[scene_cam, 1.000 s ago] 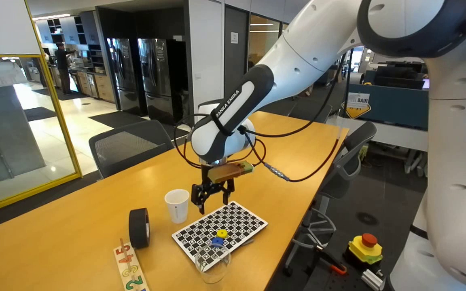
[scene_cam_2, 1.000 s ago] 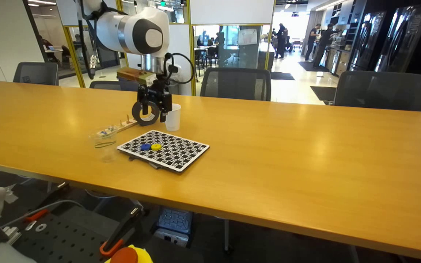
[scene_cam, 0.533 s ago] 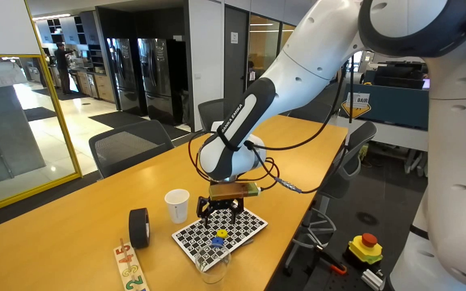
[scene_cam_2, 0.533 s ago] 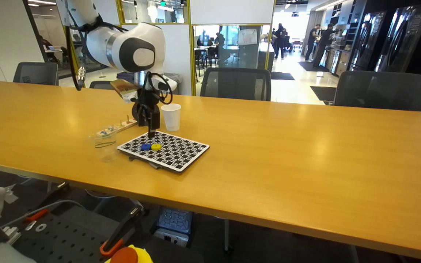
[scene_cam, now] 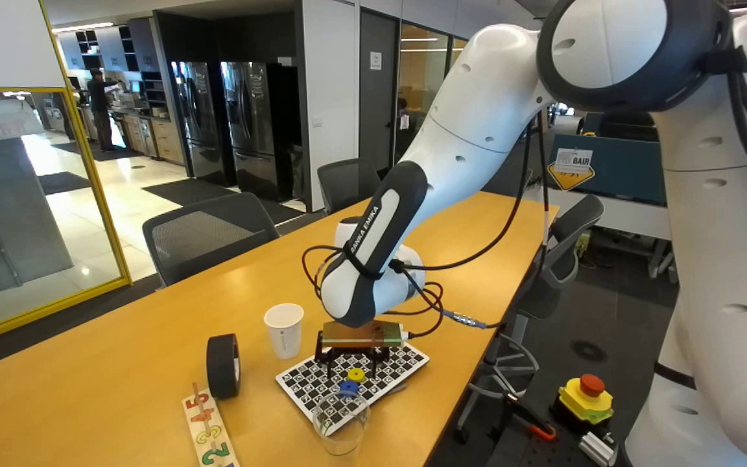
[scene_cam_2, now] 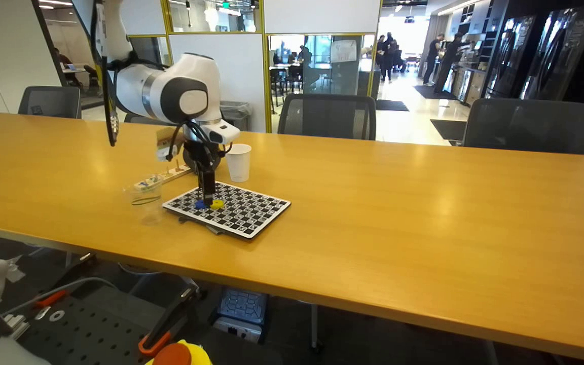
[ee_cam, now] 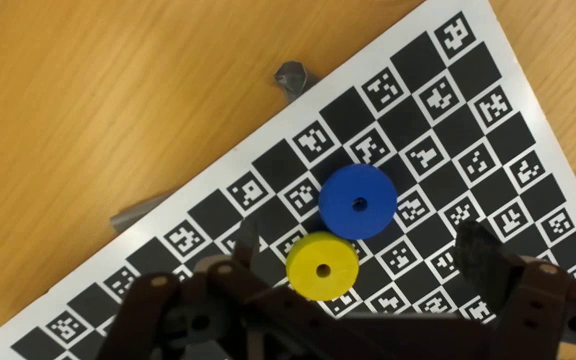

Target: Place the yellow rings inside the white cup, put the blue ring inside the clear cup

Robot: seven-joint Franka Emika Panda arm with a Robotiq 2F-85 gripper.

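Observation:
One yellow ring [ee_cam: 318, 287] and the blue ring [ee_cam: 358, 220] lie against each other on a checkered board [ee_cam: 238, 155]. Both rings also show in an exterior view, the yellow ring [scene_cam: 356, 375] just behind the blue ring [scene_cam: 349, 386]. My gripper [ee_cam: 360, 237] is open and empty, low over the board. The yellow ring lies between its spread fingers, nearer the left one in the wrist view. The white cup [scene_cam: 284, 332] stands upright beside the board. The clear cup [scene_cam: 341, 428] stands by the board's opposite end; in an exterior view it shows faintly [scene_cam_2: 146, 203]. Both cups are outside the wrist view.
A black tape roll [scene_cam: 221, 366] stands on edge near the white cup. A wooden number strip with pegs [scene_cam: 208, 428] lies beside it. Grey pieces [ee_cam: 295, 80] stick out from under the board. The table's edge [scene_cam_2: 271, 291] runs along the robot's side.
My gripper has moved from beside the white cup to over the board and come down around the yellow ring, fingers still open. The rings and cups have not moved.

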